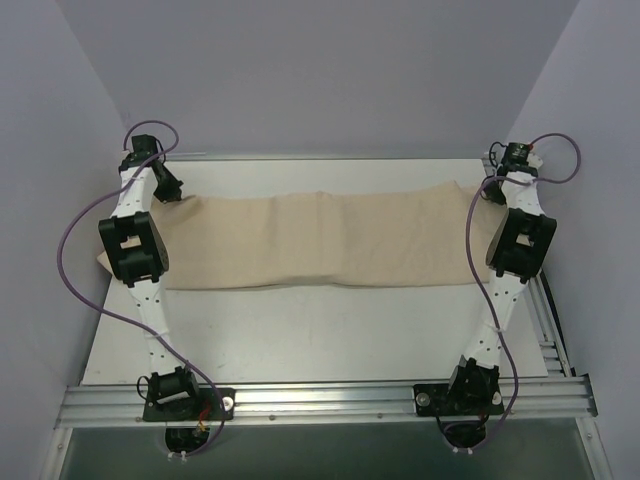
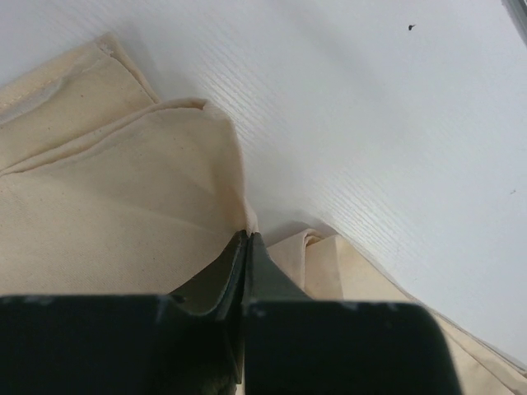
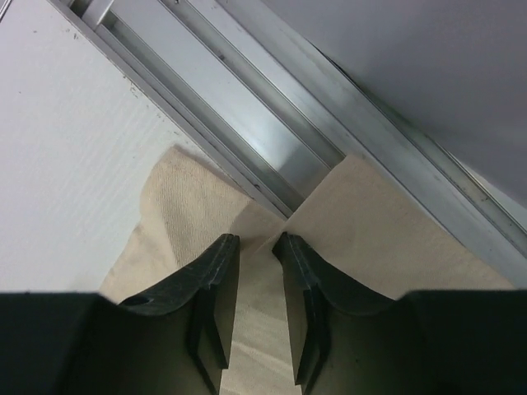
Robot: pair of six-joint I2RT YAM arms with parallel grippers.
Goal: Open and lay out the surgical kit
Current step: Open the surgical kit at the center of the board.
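Note:
The beige cloth wrap (image 1: 330,240) of the surgical kit lies as a long folded band across the back half of the white table. My left gripper (image 1: 165,186) is at its far left end; in the left wrist view the jaws (image 2: 248,235) are shut on a cloth edge (image 2: 123,189) that is lifted slightly. My right gripper (image 1: 496,190) is at the far right end; its open fingers (image 3: 255,240) straddle a raised fold of cloth (image 3: 165,206). The steel tray and the instruments are hidden.
An aluminium rail (image 3: 272,123) runs along the table edge just beyond the right gripper. Another rail (image 1: 330,400) carries the arm bases at the front, and slotted rails (image 1: 555,330) line the right side. Grey walls close in on three sides.

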